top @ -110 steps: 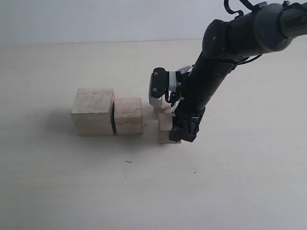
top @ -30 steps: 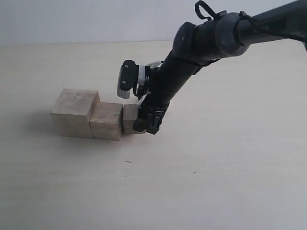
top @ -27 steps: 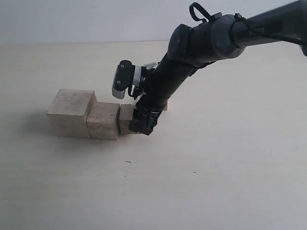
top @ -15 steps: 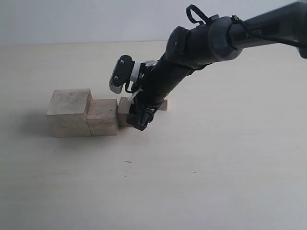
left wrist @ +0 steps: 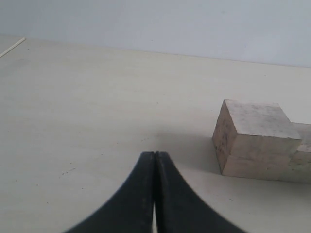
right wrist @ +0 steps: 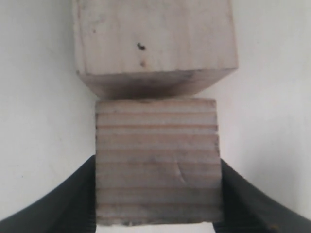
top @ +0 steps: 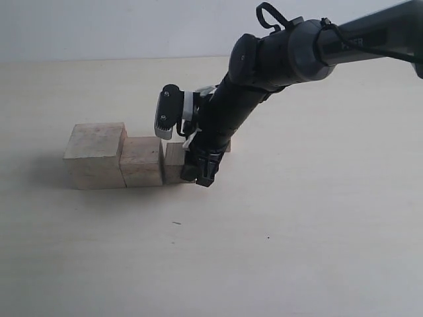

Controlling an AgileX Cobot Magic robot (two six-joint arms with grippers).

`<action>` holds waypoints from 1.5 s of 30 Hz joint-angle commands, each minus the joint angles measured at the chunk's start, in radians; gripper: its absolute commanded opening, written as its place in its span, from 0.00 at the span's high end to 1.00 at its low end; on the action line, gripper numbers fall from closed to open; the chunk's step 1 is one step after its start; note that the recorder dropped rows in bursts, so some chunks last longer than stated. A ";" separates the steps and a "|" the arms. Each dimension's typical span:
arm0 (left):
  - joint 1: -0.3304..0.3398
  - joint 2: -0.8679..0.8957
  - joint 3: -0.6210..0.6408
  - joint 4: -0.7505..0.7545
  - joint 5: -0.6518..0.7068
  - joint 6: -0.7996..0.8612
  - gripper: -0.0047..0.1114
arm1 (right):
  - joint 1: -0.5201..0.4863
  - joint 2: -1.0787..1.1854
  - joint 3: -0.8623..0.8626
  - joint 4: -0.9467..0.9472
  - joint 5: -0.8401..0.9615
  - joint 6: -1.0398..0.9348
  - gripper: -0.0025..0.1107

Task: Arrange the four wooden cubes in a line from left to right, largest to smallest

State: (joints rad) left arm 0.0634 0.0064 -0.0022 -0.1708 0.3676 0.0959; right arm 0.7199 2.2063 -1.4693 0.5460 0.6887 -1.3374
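Observation:
Three of the four wooden cubes touch in a row: the largest cube (top: 96, 155) (left wrist: 255, 138) on the left, then the second cube (top: 142, 160) (right wrist: 155, 43) (left wrist: 303, 145), then the third cube (top: 174, 162) (right wrist: 156, 160). My right gripper (top: 197, 170) (right wrist: 156, 194) is shut on the third cube, one black finger on each side, holding it against the second cube. Only a sliver of the smallest cube (top: 227, 146) shows behind the right arm. My left gripper (left wrist: 155, 155) is shut and empty, well above the table to the left of the largest cube. It does not show in the exterior view.
The pale tabletop (top: 297, 251) stretches bare in front of and to the right of the row. A pale wall (top: 132, 26) bounds the far edge. The right arm (top: 277, 59) slants down from the upper right over the smallest cube.
My right gripper slid the third cube left against the second cube, shoving the two bigger cubes slightly leftward. The row, skewed a second ago, now stands straighter.

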 commanded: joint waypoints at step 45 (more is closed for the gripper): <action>-0.005 -0.006 0.002 0.003 -0.009 0.000 0.96 | 0.001 -0.204 0.004 -0.370 -0.084 0.408 0.18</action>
State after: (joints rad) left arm 0.0634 0.0064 -0.0022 -0.1708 0.3676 0.0959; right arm 0.7199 2.0419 -1.4645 0.2960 0.6472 -1.0884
